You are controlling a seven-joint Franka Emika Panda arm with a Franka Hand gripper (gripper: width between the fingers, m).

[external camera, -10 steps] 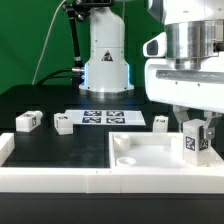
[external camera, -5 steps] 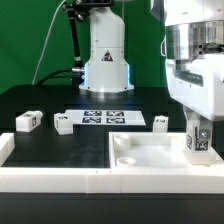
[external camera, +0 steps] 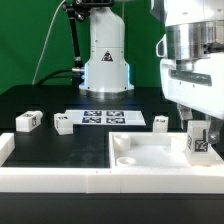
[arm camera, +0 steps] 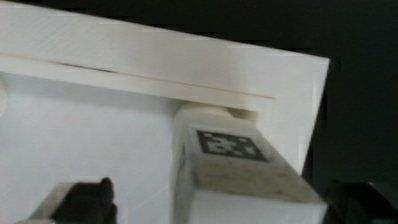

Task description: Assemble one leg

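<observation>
Scanning from the exterior view's left, I see two loose legs [external camera: 27, 122] [external camera: 63, 124] on the black table [external camera: 40, 100], then the marker board [external camera: 102, 117], then another leg [external camera: 161, 122]. Farthest right, the gripper [external camera: 199, 128] has released the fourth leg [external camera: 198, 142] upright on the big square tabletop [external camera: 150, 160]. I judge this the insertion step; seating is probably incomplete. Next: press down and twist.

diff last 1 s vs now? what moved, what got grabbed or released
The tool stayed by the leg at the exterior view's right, over the square piece; the grip opened, the leg was released. The three loose legs and the marker board stayed put.
</observation>
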